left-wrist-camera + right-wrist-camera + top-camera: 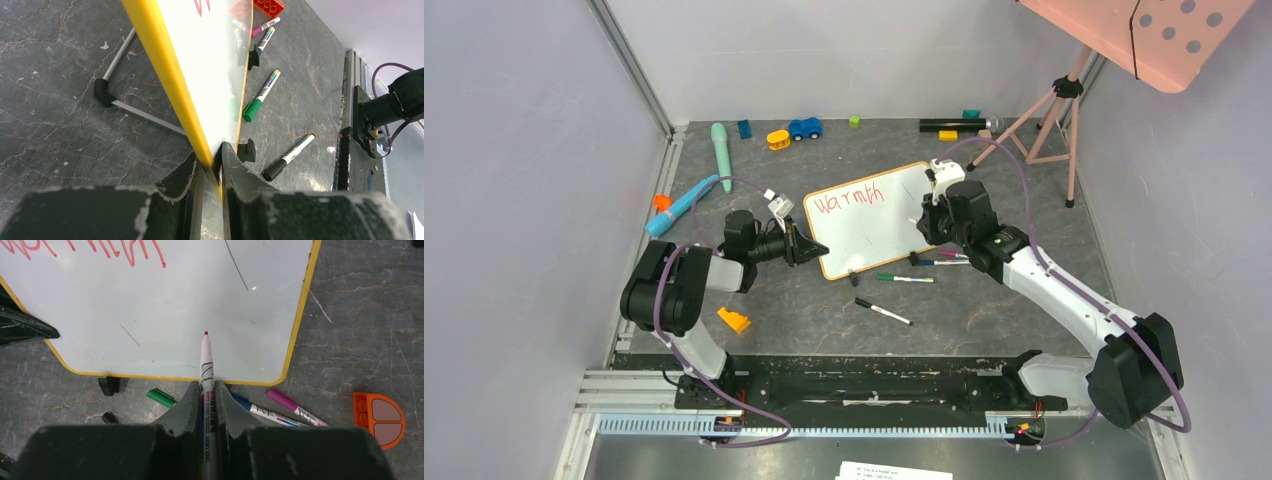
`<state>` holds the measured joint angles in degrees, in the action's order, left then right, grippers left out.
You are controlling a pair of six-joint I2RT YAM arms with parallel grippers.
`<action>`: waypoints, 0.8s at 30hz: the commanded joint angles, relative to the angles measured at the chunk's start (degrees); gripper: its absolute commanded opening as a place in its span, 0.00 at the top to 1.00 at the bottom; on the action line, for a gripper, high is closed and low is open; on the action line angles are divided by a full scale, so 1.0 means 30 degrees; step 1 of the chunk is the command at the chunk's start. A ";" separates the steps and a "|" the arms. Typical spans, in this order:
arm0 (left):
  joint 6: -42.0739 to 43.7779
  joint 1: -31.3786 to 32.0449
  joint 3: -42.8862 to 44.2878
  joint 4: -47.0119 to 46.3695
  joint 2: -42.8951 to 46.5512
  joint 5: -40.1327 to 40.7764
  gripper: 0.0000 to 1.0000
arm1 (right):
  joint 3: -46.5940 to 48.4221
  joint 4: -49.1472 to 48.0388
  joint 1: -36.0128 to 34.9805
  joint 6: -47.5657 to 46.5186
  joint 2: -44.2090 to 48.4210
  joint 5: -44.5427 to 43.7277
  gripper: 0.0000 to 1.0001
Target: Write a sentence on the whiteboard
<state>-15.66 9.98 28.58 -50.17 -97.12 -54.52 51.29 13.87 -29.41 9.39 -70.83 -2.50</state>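
Observation:
The whiteboard point(874, 225) lies tilted in the middle of the table, white with a thin yellow-wood frame. A red word, "Warmth" point(849, 198), runs along its upper left; this is all that shows of the sentence. My left gripper point(817, 250) is shut on the board's near-left frame edge point(216, 170). My right gripper point(931, 222) is at the board's right side, shut on a red marker point(206, 365). The marker's tip points at the blank lower part of the whiteboard point(175, 305); whether it touches I cannot tell.
Green point(904, 278), black-capped point(883, 311), blue and pink point(944, 260) markers lie just below the board. An orange block point(733, 320) sits near the left arm. Toys line the back edge, among them a blue car point(805, 128). A pink panel on a tripod point(1144, 30) stands back right.

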 commanded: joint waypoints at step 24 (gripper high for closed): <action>0.1206 -0.0103 0.0177 -0.0034 0.0089 0.1562 0.92 | 0.4546 -0.2484 0.0574 -0.0222 -0.3024 0.0620 1.00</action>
<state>-15.66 9.98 28.58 -50.17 -97.12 -54.52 61.80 9.26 -27.90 9.19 -79.02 -0.95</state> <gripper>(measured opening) 0.218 0.120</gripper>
